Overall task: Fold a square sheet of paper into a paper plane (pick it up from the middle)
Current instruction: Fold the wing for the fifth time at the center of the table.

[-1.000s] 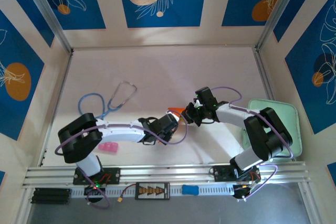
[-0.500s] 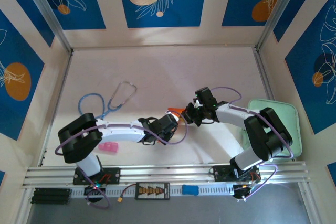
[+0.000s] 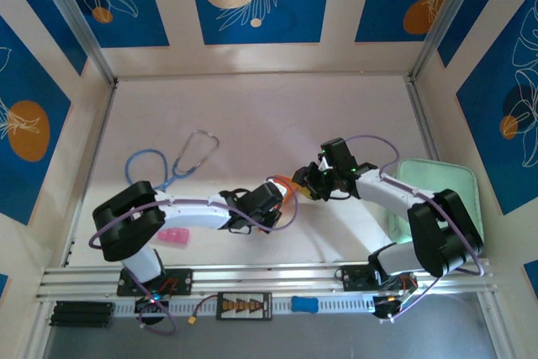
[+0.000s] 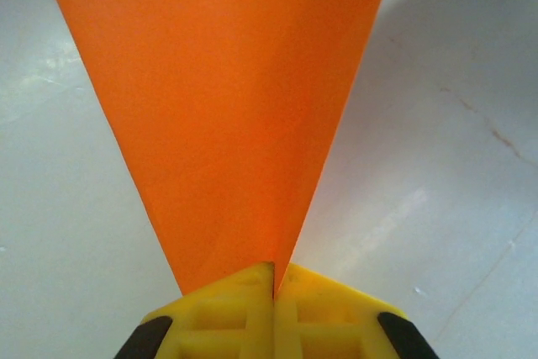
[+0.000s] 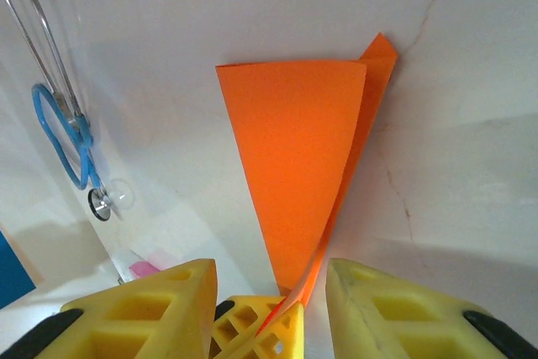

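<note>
Left claw (image 4: 274, 279) pinched tight on the narrow tip of the orange paper plane (image 4: 227, 107), right claw (image 5: 267, 282) spread apart around that tip (not gripping it) over the bench (image 5: 471, 81).

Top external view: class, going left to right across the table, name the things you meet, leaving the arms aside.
Stethoscope → orange paper → pale green tray. The pink block shares the stethoscope's stretch of the picture, so its place in the order is unclear.
</note>
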Action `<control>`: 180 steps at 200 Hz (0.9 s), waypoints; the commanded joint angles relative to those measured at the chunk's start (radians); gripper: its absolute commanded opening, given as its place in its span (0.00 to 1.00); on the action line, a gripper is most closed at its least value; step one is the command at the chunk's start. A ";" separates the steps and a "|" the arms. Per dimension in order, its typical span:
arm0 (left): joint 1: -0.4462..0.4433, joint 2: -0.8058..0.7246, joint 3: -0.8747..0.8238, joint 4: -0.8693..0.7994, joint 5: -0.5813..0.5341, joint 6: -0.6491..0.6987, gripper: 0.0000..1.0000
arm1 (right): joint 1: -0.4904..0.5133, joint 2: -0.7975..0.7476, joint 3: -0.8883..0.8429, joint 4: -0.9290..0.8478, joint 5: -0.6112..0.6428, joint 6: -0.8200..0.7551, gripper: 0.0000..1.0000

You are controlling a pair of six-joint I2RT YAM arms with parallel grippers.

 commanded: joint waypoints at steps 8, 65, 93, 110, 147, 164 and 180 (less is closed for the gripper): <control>0.020 0.022 -0.038 0.068 0.069 -0.048 0.00 | -0.004 -0.036 -0.030 -0.037 0.038 -0.038 0.40; 0.049 0.042 -0.076 0.132 0.157 -0.090 0.00 | 0.026 -0.073 -0.069 0.007 0.083 -0.072 0.39; 0.070 0.052 -0.087 0.176 0.235 -0.094 0.00 | 0.040 -0.062 -0.077 0.054 0.013 -0.109 0.32; 0.088 0.053 -0.103 0.202 0.271 -0.106 0.00 | 0.049 -0.065 -0.087 0.070 -0.008 -0.130 0.27; 0.129 0.061 -0.132 0.253 0.360 -0.125 0.00 | 0.072 -0.111 -0.163 0.163 0.008 -0.162 0.20; 0.138 0.070 -0.134 0.258 0.379 -0.127 0.00 | 0.064 -0.104 -0.183 0.210 -0.045 -0.170 0.15; 0.148 0.079 -0.136 0.267 0.398 -0.133 0.00 | 0.064 -0.078 -0.194 0.263 -0.109 -0.169 0.11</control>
